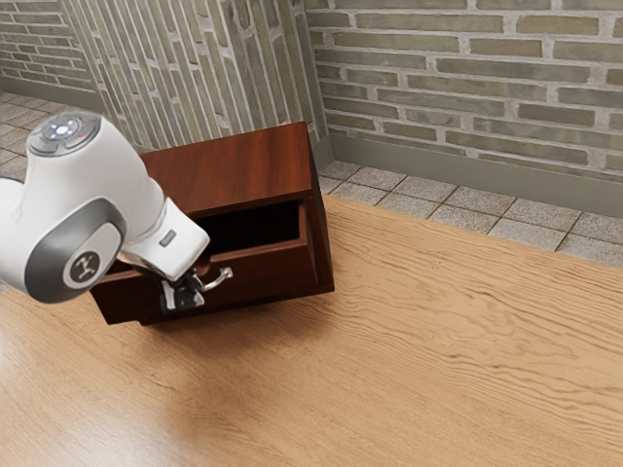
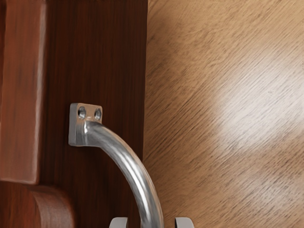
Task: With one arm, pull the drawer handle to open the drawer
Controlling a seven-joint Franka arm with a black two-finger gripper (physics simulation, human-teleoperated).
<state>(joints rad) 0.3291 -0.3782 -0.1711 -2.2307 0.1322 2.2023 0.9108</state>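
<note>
A dark red-brown wooden cabinet [image 1: 243, 175] stands on the table, turned at an angle. Its drawer [image 1: 277, 263] is pulled out partway, with a dark gap showing above the drawer front. A curved silver handle [image 1: 216, 280] is fixed to the drawer front. My gripper [image 1: 183, 294] is at that handle, open around it. In the wrist view the handle [image 2: 121, 161] arcs out from its screwed mount and runs down between my two fingertips [image 2: 118, 222], one on each side. The drawer front [image 2: 95, 61] lies right behind it.
The light wooden tabletop [image 1: 438, 360] stretches wide toward the exterior view's right and front. A brick wall [image 1: 467, 78] and tiled floor [image 1: 487, 204] lie behind the table. My white arm [image 1: 78, 214] covers the cabinet's near left corner.
</note>
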